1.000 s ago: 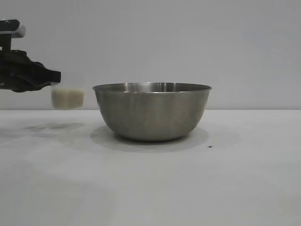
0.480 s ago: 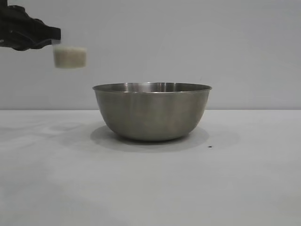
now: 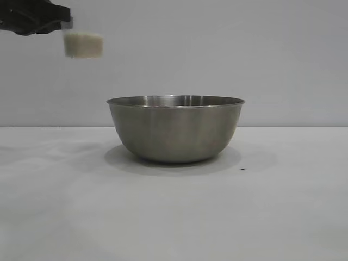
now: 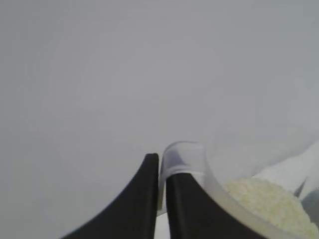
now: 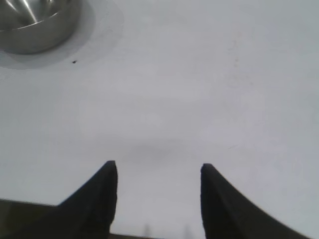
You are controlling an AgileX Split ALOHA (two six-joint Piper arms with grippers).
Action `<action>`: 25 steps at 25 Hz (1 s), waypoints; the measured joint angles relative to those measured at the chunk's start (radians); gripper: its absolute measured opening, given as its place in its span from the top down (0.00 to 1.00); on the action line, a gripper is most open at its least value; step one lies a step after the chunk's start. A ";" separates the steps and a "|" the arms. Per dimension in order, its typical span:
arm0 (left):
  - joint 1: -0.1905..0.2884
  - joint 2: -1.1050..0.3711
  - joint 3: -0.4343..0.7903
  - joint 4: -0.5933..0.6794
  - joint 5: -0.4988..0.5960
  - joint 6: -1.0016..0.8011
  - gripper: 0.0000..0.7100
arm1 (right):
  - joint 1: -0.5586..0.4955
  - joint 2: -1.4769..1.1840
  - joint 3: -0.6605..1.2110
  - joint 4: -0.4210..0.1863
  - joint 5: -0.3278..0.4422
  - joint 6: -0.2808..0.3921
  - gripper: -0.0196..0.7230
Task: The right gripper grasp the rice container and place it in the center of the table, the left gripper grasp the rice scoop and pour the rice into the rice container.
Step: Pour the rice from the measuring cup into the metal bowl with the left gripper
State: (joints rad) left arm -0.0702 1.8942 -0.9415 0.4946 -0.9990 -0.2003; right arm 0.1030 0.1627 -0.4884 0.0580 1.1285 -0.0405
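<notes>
Steel, brushed and grey, forms the rice container (image 3: 175,129), which is seen standing at the middle of the white worktop (image 3: 174,217), in the same place as a second ago. Against that earlier moment the rice scoop (image 3: 83,44) is found much higher: it was level with the container's rim then, and it is now held well above the rim, up at the far left, slightly nearer the container. The left claw (image 3: 58,20) is closed on the scoop's handle, its two black fingers (image 4: 144,199) pressed together around the clear plastic tab. The scoop is kept upright, and off-white rice (image 4: 266,204) is seen filling it. The right claw (image 5: 158,194) is held open over bare worktop, gripping and touching nothing, well apart from the container. A tiny dark speck (image 3: 242,169) is noted on the worktop to the right of the container. No readable brand, label or writing is seen on anything.
</notes>
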 joint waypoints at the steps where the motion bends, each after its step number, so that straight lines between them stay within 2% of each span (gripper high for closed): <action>1: -0.015 -0.007 -0.010 0.008 0.012 0.000 1.00 | 0.000 0.000 0.000 0.000 0.000 0.000 0.53; 6: -0.090 -0.011 -0.086 0.029 0.102 0.000 1.00 | 0.000 0.000 0.000 0.000 0.000 0.000 0.53; 18: -0.167 0.057 -0.244 0.047 0.195 0.077 1.00 | 0.000 0.000 0.000 0.000 0.000 0.000 0.53; 25: -0.224 0.125 -0.302 0.050 0.222 0.219 1.00 | 0.000 0.000 0.000 0.000 0.000 0.000 0.53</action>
State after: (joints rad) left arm -0.2943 2.0190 -1.2435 0.5441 -0.7775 0.0191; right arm 0.1030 0.1627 -0.4884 0.0580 1.1285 -0.0405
